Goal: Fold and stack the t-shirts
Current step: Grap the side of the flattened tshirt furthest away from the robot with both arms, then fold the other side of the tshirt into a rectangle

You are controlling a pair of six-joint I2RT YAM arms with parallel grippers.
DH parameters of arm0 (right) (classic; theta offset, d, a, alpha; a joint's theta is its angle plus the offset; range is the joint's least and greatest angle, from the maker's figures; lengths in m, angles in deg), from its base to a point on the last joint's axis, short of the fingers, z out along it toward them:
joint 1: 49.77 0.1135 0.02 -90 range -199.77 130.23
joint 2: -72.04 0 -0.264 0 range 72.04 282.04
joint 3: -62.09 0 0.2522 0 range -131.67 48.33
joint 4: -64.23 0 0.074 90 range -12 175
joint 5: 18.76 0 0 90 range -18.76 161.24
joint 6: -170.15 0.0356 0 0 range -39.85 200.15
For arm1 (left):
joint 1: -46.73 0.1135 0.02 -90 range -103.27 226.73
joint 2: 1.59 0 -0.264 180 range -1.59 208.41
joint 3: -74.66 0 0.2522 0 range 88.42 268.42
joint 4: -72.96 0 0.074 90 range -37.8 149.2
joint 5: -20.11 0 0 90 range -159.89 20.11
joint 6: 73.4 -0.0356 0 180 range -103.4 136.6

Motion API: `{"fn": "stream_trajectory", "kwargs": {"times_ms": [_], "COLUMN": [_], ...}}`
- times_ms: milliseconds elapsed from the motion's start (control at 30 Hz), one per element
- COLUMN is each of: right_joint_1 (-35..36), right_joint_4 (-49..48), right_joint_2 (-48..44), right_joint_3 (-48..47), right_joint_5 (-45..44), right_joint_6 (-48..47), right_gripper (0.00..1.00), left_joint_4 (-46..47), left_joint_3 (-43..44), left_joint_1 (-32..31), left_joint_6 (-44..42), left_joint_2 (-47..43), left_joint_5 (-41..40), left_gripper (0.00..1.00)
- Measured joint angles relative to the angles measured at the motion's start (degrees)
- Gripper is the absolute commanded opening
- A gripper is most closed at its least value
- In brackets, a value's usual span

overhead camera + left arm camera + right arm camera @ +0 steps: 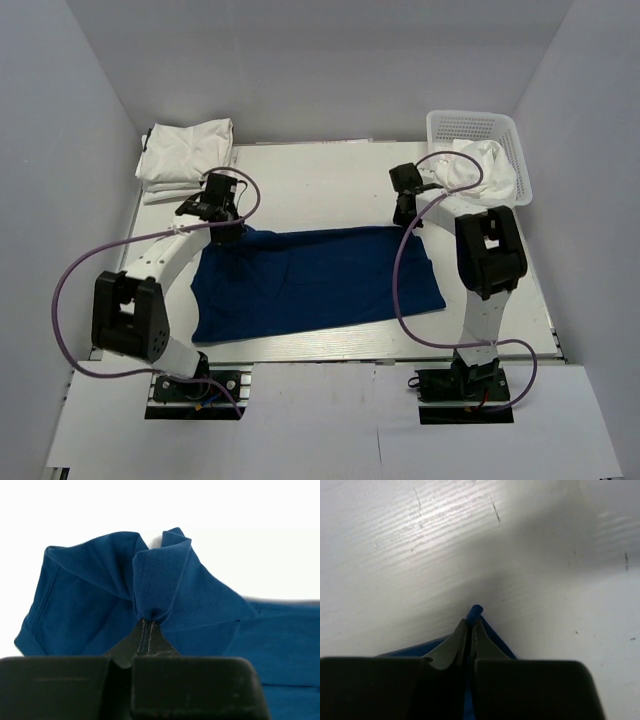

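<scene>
Top external: both pincers (228,232) (403,222) clamp blue t-shirt (315,280) edge.

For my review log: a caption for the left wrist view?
Left gripper shut on a bunched fold of the blue t-shirt.

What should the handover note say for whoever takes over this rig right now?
Left gripper: shut on the far left edge of the blue tee.
Right gripper: shut on its far right corner.
Blue tee: spread across the middle of the table, final fold not yet done.
White pile: folded, at the far left corner.
Basket: far right, with a crumpled white tee in it.
Done: white pile stacked.
Left: fold and stack the blue tee, then the one in the basket.
</scene>
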State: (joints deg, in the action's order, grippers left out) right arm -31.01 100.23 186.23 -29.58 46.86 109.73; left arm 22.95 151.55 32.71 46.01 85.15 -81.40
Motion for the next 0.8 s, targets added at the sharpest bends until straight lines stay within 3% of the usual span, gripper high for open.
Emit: {"fn": "stream_trajectory", "kwargs": {"times_ms": [367, 800], "right_joint_1": [0.85, 1.51], "right_joint_4": [-4.85, -5.57], "right_joint_2": [-12.76, -24.92], "right_joint_3": [10.95, 21.75], "right_joint_5": [-0.13, 0.52], "right_joint_6": [0.09, 1.55], "right_gripper": [0.0, 0.0], "left_joint_4": [-7.37, -13.53], "left_joint_3": [-6.91, -14.84], "left_joint_1": [-0.33, -0.33], "left_joint_6": [11.19, 17.88], "left_joint_2": [-11.91, -24.41], "left_joint_5": [-3.26, 0.35], "left_gripper": [0.0, 0.0]}}
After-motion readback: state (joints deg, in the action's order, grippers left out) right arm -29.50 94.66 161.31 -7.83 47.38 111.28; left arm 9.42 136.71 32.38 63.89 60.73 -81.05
